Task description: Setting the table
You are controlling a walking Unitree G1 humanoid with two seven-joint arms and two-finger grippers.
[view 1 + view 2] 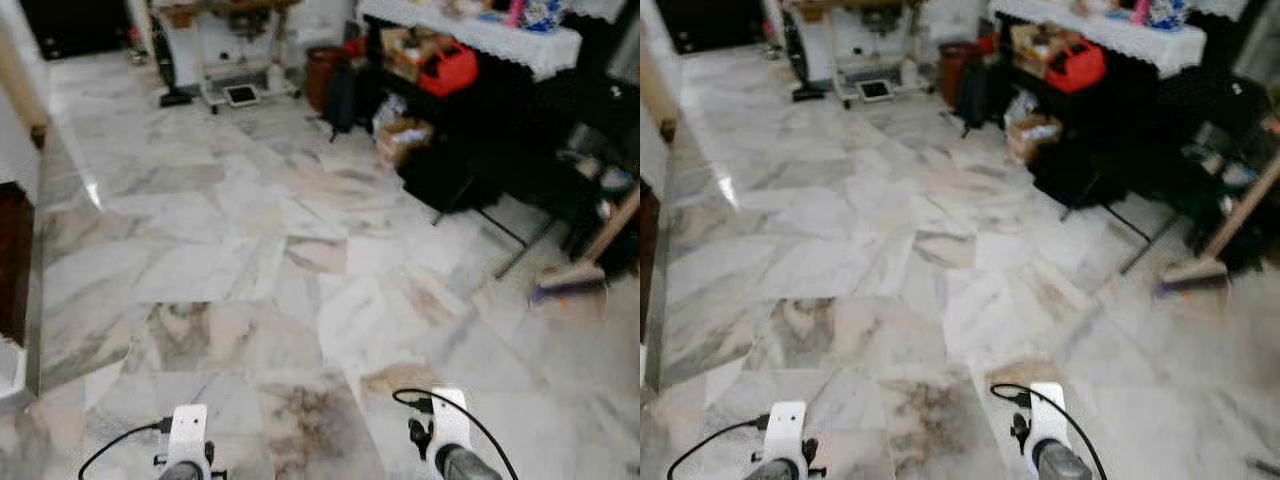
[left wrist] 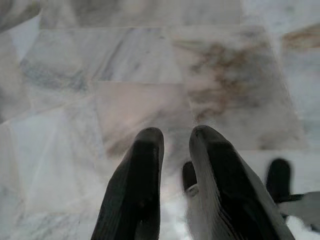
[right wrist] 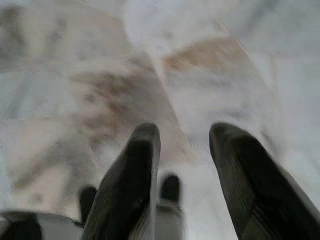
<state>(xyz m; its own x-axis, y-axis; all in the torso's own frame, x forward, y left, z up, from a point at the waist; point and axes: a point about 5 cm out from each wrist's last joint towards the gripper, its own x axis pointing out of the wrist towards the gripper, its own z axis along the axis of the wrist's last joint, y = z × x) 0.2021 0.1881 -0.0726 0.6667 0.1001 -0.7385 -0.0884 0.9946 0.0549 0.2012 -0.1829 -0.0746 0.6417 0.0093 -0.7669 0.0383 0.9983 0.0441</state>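
**Crossing the marble floor, both tools empty**

We are out on a marble floor (image 1: 250, 260) with nothing in hand. The landmark is the surface (image 1: 480, 35) under a white lace cloth, far ahead and to the right; this looks to us like the table to be set, though we cannot be sure. Small items sit on top of it, too blurred to name. Beneath it a red bag (image 1: 447, 68) rests beside a cardboard box (image 1: 405, 135), packed into the dark space, probably stored there to keep the floor free. Near the surface's near end a broom (image 1: 585, 265) leans with its head on the floor. Beyond the surface's far end stands a white wheeled frame (image 1: 225, 50).

Both arms hang low at our sides, well short of the surface, a sensible carry for walking. The left tool (image 2: 172, 150) points down at the tiles, its two fingers a narrow gap apart, gripping nothing. The right tool (image 3: 182, 145) also faces the floor, fingers spread wider, empty too. The wrist pictures are smeared, which suggests we are mid-stride.

We judge the task barely begun: no plate, cup or cutlery can be made out near us.
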